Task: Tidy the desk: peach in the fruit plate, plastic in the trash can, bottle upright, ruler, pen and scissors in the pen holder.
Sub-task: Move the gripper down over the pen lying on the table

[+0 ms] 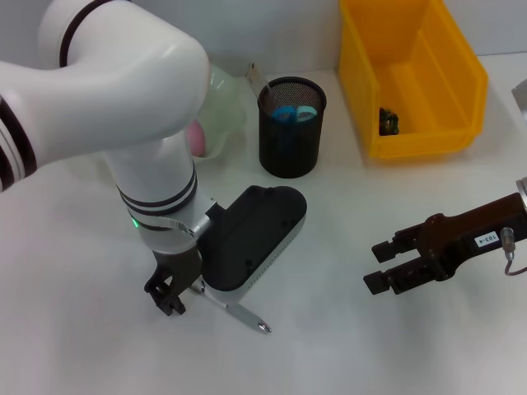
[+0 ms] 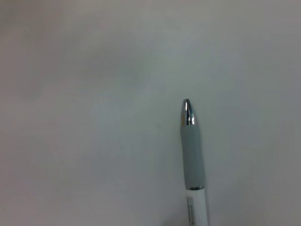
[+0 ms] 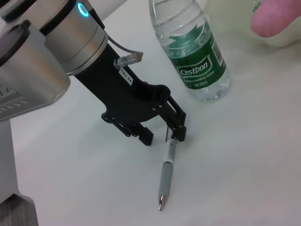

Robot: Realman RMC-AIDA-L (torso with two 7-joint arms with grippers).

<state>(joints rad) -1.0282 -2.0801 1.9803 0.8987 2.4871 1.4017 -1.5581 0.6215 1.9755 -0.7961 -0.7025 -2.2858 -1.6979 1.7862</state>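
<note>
The pen (image 1: pixel 239 313) is seen lying flat on the white desk (image 1: pixel 346 346), its rear end between the fingers of the left gripper (image 3: pixel 160 136), which are spread, tip pointing away. The right gripper (image 1: pixel 385 267) is held apart, open.

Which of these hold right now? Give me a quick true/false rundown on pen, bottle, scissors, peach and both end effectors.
1. The pen lies on the table beside the left end effector. True.
2. The bottle lies on its side. False: it stands upright.
3. The scissors are in the holder. True: their blue handles show inside it.
4. The right end effector grips the pen. False: it is open and empty, off to the right of the pen.
5. The peach sits on the bare table. False: it is in the plate.
</note>
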